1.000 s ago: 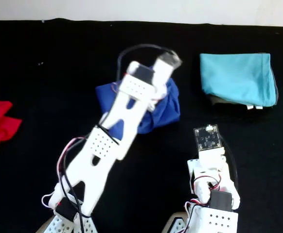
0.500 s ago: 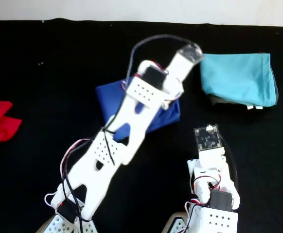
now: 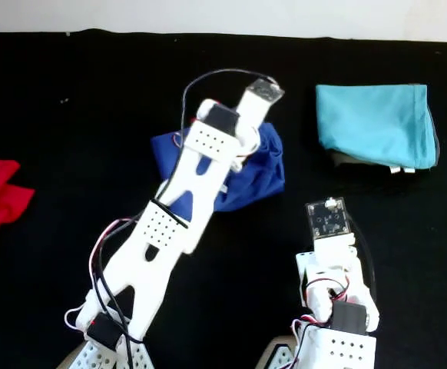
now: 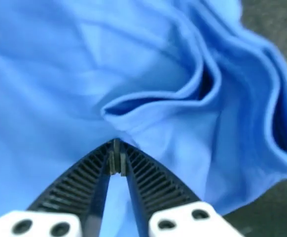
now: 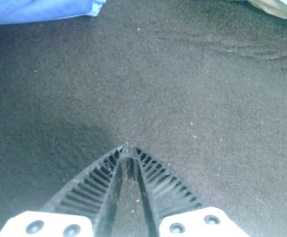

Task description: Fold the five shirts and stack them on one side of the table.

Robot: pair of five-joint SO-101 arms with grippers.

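Noted: left jaws shut and empty, resting on blue shirt [image 4: 148, 113] — teal shirt [image 3: 373, 123] lies rightward, nearer right arm [image 3: 335, 292]; right jaws together, empty

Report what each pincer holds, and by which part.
Left pincer: shut, resting on the blue shirt, holding nothing. Right pincer: shut, holding nothing.

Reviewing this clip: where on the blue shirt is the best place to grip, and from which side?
Take the blue shirt by the raised fold ridge, coming from above. The cloth lies bunched, and that ridge stands up from the flatter fabric, giving two faces to pinch. The left end effector is shut right at the ridge's end, with no cloth between its jaws.
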